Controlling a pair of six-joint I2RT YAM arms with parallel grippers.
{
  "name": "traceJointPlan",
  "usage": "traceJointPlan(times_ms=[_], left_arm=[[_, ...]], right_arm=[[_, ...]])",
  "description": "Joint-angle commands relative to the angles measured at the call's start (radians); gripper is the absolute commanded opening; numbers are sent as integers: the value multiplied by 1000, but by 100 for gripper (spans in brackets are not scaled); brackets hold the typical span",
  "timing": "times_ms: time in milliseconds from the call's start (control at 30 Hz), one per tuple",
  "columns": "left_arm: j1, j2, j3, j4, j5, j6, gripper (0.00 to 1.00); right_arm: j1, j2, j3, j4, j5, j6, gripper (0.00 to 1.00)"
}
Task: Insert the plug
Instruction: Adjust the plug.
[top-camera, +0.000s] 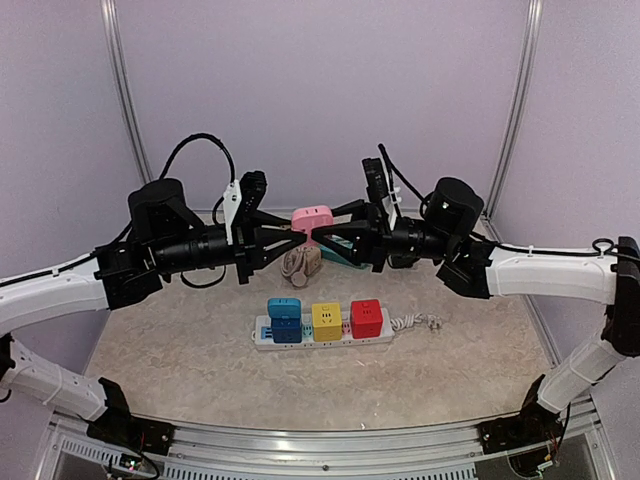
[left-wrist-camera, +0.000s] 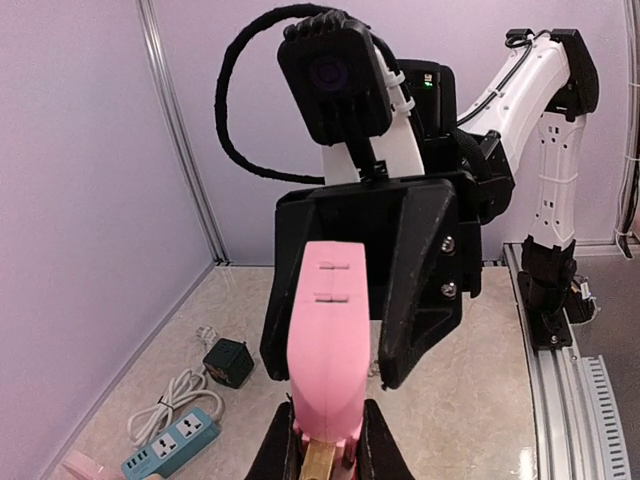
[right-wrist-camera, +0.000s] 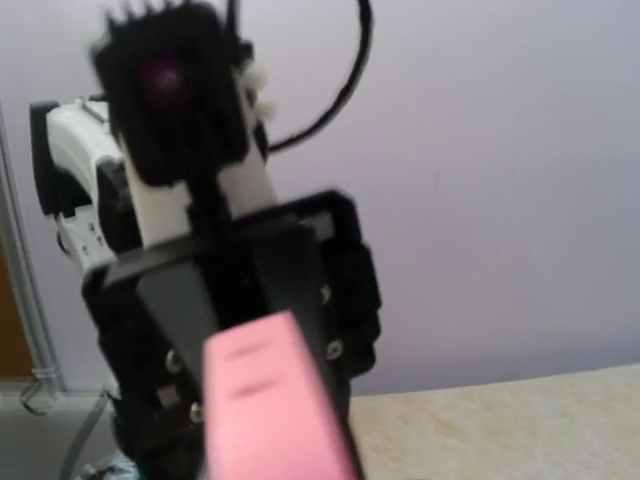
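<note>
The pink plug (top-camera: 311, 218) is held up in the air above the counter (top-camera: 180, 350). The left tool (left-wrist-camera: 322, 455) is clamped on it. The right tool (top-camera: 323, 236) is not squeezing it yet. It seems light, hard and slippery, so its flat sides are best gripped.

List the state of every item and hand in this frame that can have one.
pink plug: held in mid-air, not inserted.
left hand: shut on the pink plug.
right hand: fingers flank the pink plug's far end; not gripping yet.
white power strip: flat on the table.
blue plug: seated in the strip.
yellow plug: seated in the strip.
red plug: seated in the strip.
dark green adapter: loose on the table, unplugged.
</note>
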Motion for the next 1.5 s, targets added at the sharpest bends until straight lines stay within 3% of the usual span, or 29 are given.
traceJointPlan(times_ms=[0,67,233,267,333,367,400,533,633,900,1033,1167,1267,1400,1467], left_arm=[[12,-24,-21,53,17,-44,0],[14,-26,-25,64,18,-41,0],[20,-32,-34,58,11,-37,3],[21,-37,-38,47,5,-24,19],[22,-49,-36,-14,-9,61,63],[22,-54,-34,-58,-26,125,76],[22,-62,-30,-119,-39,206,81],[8,-63,6,-330,-115,417,83],[-3,-57,29,-372,-126,425,78],[-63,-25,43,-304,-188,419,59],[-74,-13,46,-293,-182,382,57],[-82,-1,43,-255,-167,333,49],[-85,0,45,-254,-177,326,36],[-84,-2,44,-255,-174,329,1],[-84,-4,36,-239,-177,328,0]], right_arm=[[-4,11,13,75,-51,49,21],[-4,21,28,57,-71,46,0],[-4,-4,45,-93,-94,-38,0],[-4,-21,50,-174,-82,-91,0],[-4,-61,91,-418,-32,-265,0],[-3,-75,124,-571,11,-363,0],[-1,-83,157,-723,69,-435,0],[31,-77,278,-1152,359,-622,0],[55,-66,328,-1240,437,-671,0],[138,-42,401,-1225,469,-766,0],[178,0,453,-1228,495,-805,0],[194,24,473,-1212,472,-829,0],[200,33,483,-1219,478,-832,0],[202,30,480,-1216,478,-830,0],[201,23,472,-1196,485,-818,0]])
